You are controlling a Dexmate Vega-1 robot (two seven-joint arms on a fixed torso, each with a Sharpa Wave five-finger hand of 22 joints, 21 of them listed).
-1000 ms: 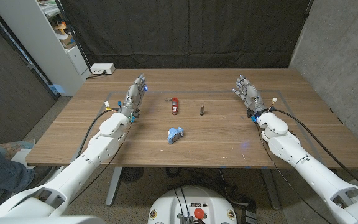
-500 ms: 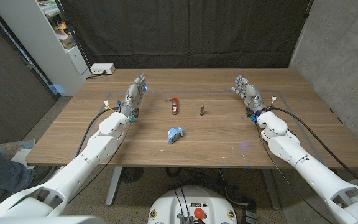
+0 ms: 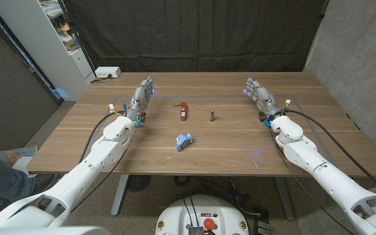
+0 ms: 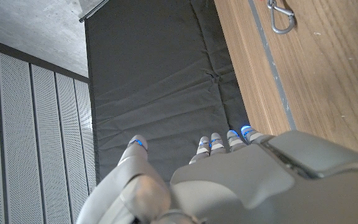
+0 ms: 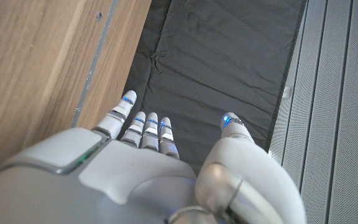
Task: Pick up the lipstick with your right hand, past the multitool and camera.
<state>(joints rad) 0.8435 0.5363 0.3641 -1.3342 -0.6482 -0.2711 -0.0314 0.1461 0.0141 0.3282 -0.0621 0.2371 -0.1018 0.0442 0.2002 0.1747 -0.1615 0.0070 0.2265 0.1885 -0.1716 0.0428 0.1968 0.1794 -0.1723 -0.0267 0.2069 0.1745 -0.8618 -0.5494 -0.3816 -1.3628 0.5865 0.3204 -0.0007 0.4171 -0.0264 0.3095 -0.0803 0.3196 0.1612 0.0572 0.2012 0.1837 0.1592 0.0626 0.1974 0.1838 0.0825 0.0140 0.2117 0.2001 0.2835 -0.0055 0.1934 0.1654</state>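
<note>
head view shows the lipstick (image 3: 211, 116) well left of the empty, spread right hand (image 3: 258, 96), while the right wrist view lacks it.

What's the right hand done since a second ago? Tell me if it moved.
Yes, slightly: the right hand has tilted and edged up and slightly left, toward the lipstick's side.
</note>
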